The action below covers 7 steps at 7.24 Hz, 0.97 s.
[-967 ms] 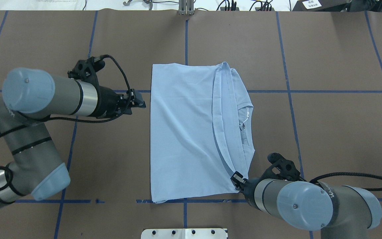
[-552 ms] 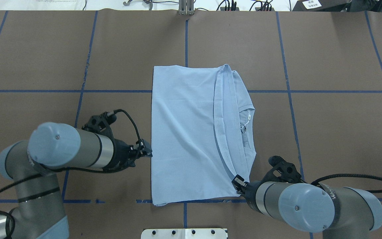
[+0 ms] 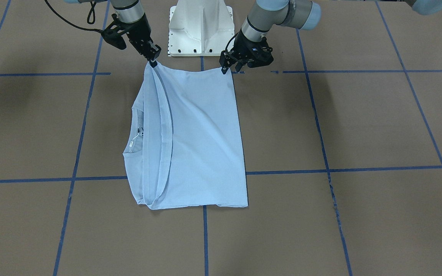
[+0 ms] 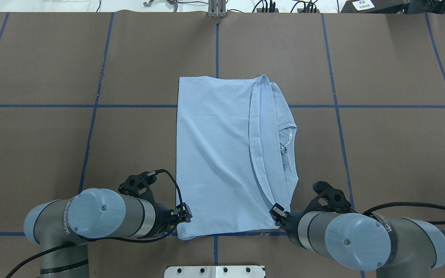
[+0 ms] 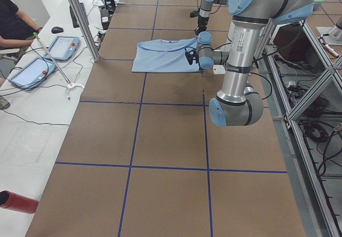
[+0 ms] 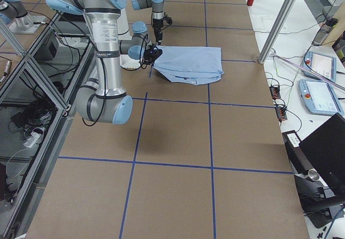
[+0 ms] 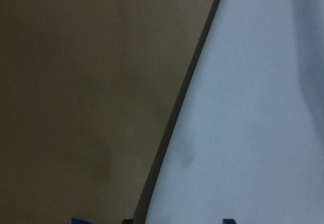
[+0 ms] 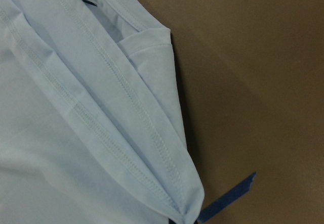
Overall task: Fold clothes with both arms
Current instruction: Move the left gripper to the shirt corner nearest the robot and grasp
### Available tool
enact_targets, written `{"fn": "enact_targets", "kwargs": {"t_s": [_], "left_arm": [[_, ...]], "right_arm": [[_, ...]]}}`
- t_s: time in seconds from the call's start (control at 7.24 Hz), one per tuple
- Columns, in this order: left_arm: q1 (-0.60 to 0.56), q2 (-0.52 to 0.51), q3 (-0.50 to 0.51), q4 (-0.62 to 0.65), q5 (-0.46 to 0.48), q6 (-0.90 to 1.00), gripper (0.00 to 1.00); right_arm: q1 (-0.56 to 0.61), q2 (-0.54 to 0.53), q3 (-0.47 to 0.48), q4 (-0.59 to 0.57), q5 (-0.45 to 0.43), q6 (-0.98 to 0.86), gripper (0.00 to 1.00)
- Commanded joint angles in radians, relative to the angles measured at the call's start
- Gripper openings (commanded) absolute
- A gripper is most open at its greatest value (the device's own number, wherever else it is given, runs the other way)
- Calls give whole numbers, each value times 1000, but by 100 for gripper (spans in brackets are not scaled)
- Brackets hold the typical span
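Overhead, I see the shirt (image 4: 214, 154) folded flat on the table (image 4: 381, 154). My right gripper (image 4: 273, 211) pinches its near right corner. The left gripper (image 4: 185, 215) sits at the near left corner, and it is open.

One T-shirt (image 4: 211, 154), two arms (image 4: 102, 218) (image 4: 350, 239), two tools (image 4: 185, 217) (image 4: 275, 211), one table (image 4: 392, 154)

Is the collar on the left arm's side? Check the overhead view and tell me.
No: the collar and white tag lie on the T-shirt's edge nearer the right arm.

"UNIVERSAL ROBOTS" lettering along left arm (image 4: 91, 218)
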Motion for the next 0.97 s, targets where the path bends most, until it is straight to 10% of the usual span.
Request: {"fn": "enact_targets", "kwargs": {"t_s": [0.0, 0.14, 0.41, 0.83], "left_arm": [[23, -7, 22, -1, 0, -2, 60], [29, -11, 26, 1, 0, -2, 54], [30, -12, 26, 1, -2, -2, 2], [25, -11, -16, 2, -8, -2, 0]], "right_arm": [[1, 0, 1, 0, 0, -1, 0], [1, 0, 0, 0, 0, -1, 0], [1, 0, 1, 0, 0, -1, 0], [2, 0, 4, 0, 0, 0, 0]]}}
